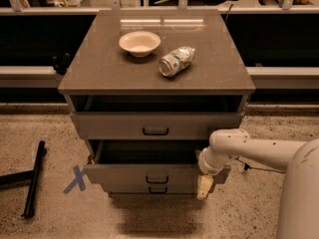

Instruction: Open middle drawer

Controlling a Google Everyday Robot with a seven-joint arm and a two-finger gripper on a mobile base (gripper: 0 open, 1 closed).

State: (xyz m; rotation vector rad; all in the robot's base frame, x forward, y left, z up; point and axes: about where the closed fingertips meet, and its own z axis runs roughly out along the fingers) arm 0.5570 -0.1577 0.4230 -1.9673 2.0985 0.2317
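Note:
The grey-brown cabinet (159,81) has three drawers. The middle drawer (124,175) stands pulled out toward me, with its dark inside showing above the front panel and its small dark bar handle (157,179) at the centre. My gripper (204,185) hangs at the right end of that drawer's front, pointing down, on my white arm (249,151), which comes in from the right. The top drawer (114,126) has a dark gap above it. The bottom drawer (158,189) shows just under the middle one.
A cream bowl (139,43) and a can (176,61) lying on its side rest on the cabinet top. A black stand (34,178) lies on the floor at left, beside a blue tape cross (76,179). A low ledge (30,73) runs behind the cabinet.

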